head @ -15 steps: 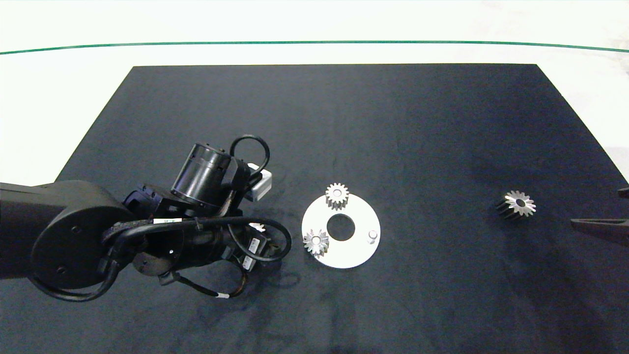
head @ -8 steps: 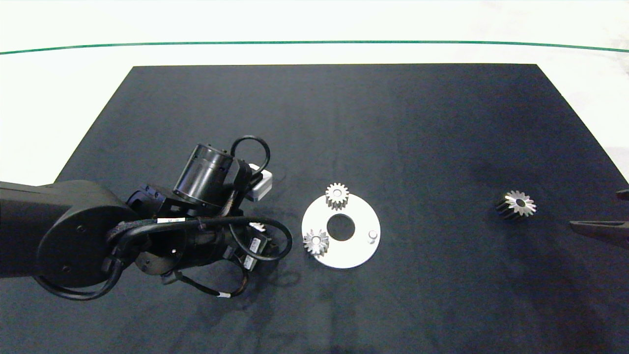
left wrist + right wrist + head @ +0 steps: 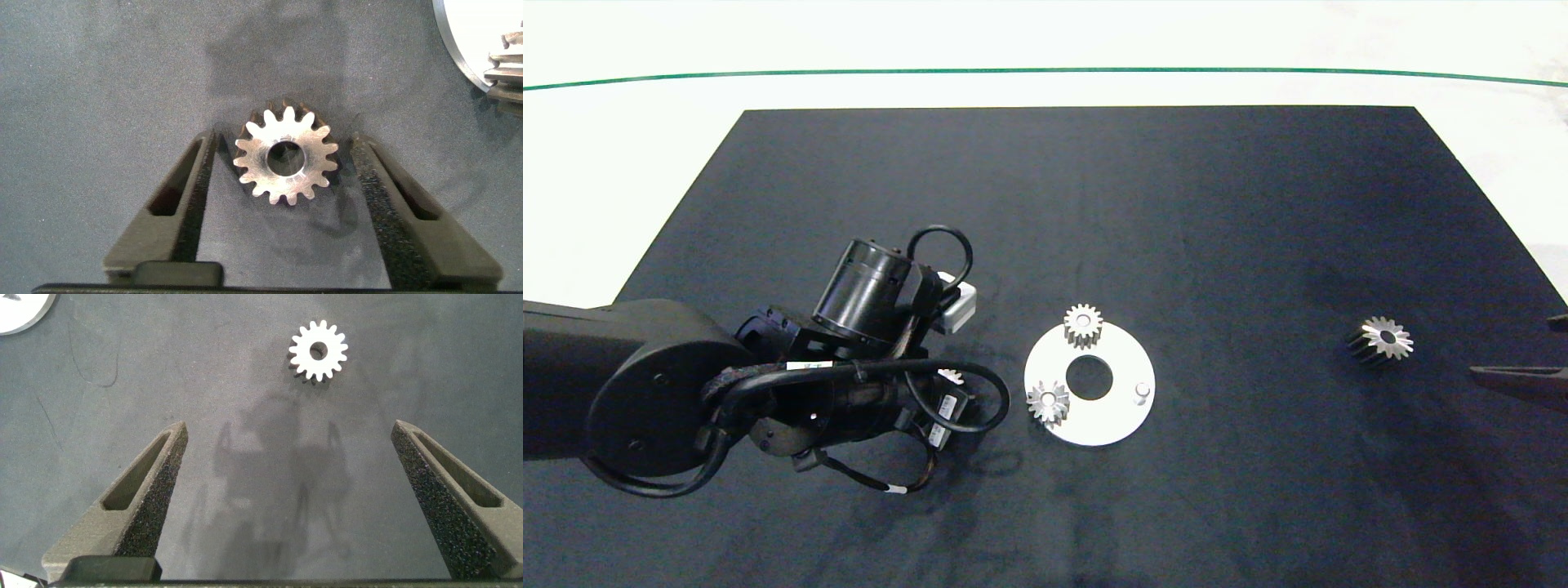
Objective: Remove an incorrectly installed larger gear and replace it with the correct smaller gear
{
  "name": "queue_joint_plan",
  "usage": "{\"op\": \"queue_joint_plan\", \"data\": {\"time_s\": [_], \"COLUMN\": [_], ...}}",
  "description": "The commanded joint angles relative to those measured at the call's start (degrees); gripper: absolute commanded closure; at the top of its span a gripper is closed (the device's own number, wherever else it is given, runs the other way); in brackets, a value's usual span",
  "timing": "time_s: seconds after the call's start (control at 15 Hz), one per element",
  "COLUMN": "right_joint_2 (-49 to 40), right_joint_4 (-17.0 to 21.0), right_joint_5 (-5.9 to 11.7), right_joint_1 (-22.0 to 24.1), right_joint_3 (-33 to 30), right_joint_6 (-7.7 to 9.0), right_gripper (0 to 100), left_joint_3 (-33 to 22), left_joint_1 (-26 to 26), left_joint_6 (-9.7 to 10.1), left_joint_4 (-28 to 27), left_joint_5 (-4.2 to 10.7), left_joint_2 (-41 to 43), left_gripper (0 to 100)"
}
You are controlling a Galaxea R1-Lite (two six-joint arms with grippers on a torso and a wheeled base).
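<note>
Left gripper [image 3: 286,175] spread, straddling smaller gear [image 3: 286,159], no contact; right gripper [image 3: 306,502] spread, right edge.

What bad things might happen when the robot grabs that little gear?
1. The left gripper is open around the smaller gear, which lies flat on the black mat. Pads closing on tooth tips might let it slip or pop out.
2. The free peg on the white plate is thin, and two mounted gears sit close by. A slightly off placement could bump them or miss the peg.
</note>
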State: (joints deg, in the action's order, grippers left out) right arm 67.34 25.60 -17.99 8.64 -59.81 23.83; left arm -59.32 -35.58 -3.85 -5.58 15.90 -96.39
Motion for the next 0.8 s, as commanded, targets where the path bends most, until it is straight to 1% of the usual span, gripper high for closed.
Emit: {"op": "queue_joint_plan", "data": {"time_s": [0.07, 0.8], "right_joint_2": [0.0, -0.1], "right_joint_4": [0.2, 0.1], "right_joint_5": [-0.11, -0.11], "right_joint_1": [0.2, 0.3], "right_joint_3": [0.0, 0.0], "right_joint_6": [0.16, 0.16], "right_gripper": [0, 0], "left_joint_3": [-0.1, -0.2], "left_joint_1": [0.0, -0.1], "left_joint_6": [-0.1, -0.01], "left_joint_4": [0.0, -0.1], "left_joint_5": [0.1, 0.1], "left_joint_2": [0.0, -0.5], "left_gripper": [41, 64]}}
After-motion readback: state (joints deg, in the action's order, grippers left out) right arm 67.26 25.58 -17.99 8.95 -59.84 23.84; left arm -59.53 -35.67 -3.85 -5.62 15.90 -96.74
